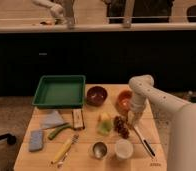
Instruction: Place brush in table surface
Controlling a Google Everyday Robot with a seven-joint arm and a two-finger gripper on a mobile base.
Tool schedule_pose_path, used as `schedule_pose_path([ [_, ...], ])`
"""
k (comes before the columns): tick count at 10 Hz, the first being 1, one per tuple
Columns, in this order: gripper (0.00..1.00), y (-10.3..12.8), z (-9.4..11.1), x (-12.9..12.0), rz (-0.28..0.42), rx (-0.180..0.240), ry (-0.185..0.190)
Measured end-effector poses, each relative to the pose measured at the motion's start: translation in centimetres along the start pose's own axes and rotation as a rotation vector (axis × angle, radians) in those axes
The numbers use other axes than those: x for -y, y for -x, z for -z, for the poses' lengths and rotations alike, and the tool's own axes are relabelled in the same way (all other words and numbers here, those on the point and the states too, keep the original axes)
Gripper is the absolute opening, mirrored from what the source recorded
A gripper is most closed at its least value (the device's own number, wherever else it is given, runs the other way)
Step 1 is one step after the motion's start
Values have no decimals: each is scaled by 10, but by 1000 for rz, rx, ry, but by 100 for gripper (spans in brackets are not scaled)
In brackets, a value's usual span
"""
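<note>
The brush (142, 139) is a slim stick, pale at its upper half and black at its lower half, lying slanted on the right side of the tan wooden table surface (86, 161). My gripper (130, 119) hangs at the end of the white arm, just above the brush's pale upper end, beside the dark grapes (121, 126). I cannot make out whether it touches the brush.
A green tray (59, 91) is at the back left, a dark red bowl (96, 94) and an orange bowl (124, 101) at the back. A white cup (123, 148), metal cup (99, 149), yellow-handled utensil (62, 149), blue sponge (36, 140) and pale block with dark edges (78, 119) lie in front.
</note>
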Motion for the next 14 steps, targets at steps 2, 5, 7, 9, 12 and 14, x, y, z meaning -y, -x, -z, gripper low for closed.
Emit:
schedule_pose_path([
  [2,80,1,-2,0,0,2,0],
  [5,80,-1,-2,0,-1,-4,0],
  [7,80,-2,-1,1,0,4,-8],
  [9,80,-5,5,-1,2,12,-15],
  [12,80,-11,19,-6,13,42,-28],
  [14,80,-18,32,-11,21,75,-31],
])
